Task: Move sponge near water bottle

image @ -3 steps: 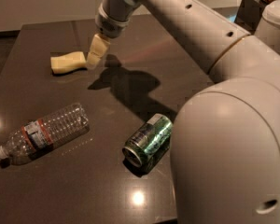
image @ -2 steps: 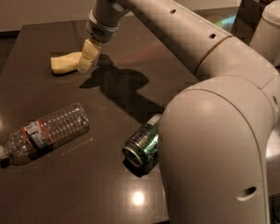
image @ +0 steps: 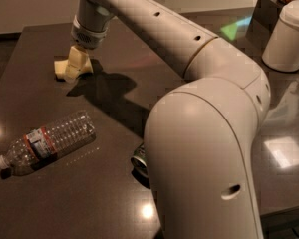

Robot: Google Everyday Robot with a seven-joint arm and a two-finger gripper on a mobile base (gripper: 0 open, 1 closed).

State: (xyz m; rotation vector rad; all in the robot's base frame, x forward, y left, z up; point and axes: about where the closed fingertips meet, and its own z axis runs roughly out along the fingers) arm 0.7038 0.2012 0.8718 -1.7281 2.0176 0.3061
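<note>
The pale yellow sponge lies on the dark table at the far left. My gripper hangs from the long cream arm and sits right over the sponge, covering its middle, so only the sponge's ends show on either side. The water bottle lies on its side near the front left, with its white cap pointing to the lower left and its red-edged label band facing up. It is well apart from the sponge, about a bottle's length nearer to me.
A green drink can is mostly hidden behind my arm's elbow. A white lidded container and a dark box stand at the far right. The table's left edge is close to the sponge.
My gripper has moved left and down from beside the sponge to over it. The arm's elbow has swung in and now covers most of the can. The bottle has not moved.
</note>
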